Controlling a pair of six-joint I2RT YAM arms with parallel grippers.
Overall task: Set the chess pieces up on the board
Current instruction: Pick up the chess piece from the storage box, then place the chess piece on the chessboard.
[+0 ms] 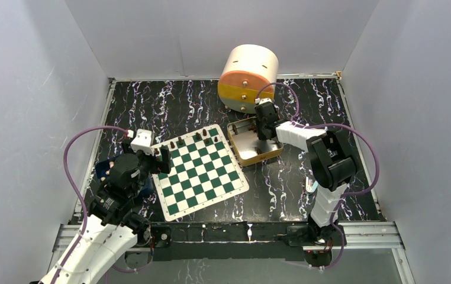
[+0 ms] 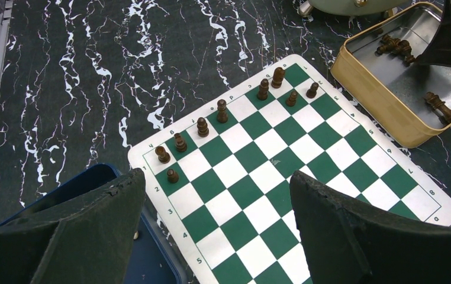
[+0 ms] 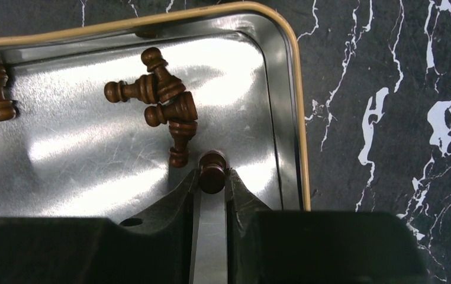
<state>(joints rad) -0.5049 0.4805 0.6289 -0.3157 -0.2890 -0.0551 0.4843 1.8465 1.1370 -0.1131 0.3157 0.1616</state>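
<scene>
The right gripper (image 3: 212,180) was down inside the tan-rimmed tin (image 3: 295,89). Its jaws were pinched on one brown piece (image 3: 212,168), which stood between the fingertips near the tin's right wall. Just beyond it, a cluster of loose pieces (image 3: 165,100) lay tumbled on their sides on the shiny metal floor, touching one another. Another lay apart at the left edge of that view. The left gripper (image 2: 216,189) hung at the left side of the board (image 1: 202,177) with its jaws spread wide and nothing between them. The board lay flat on the black marbled tabletop (image 1: 353,106), just left of the tin. Several chess pieces (image 2: 222,110) stood upright along the board's far edge, most in the outer row and a few one row in. A blue container (image 2: 87,183) showed beside the board's corner, under one finger of the left gripper.
</scene>
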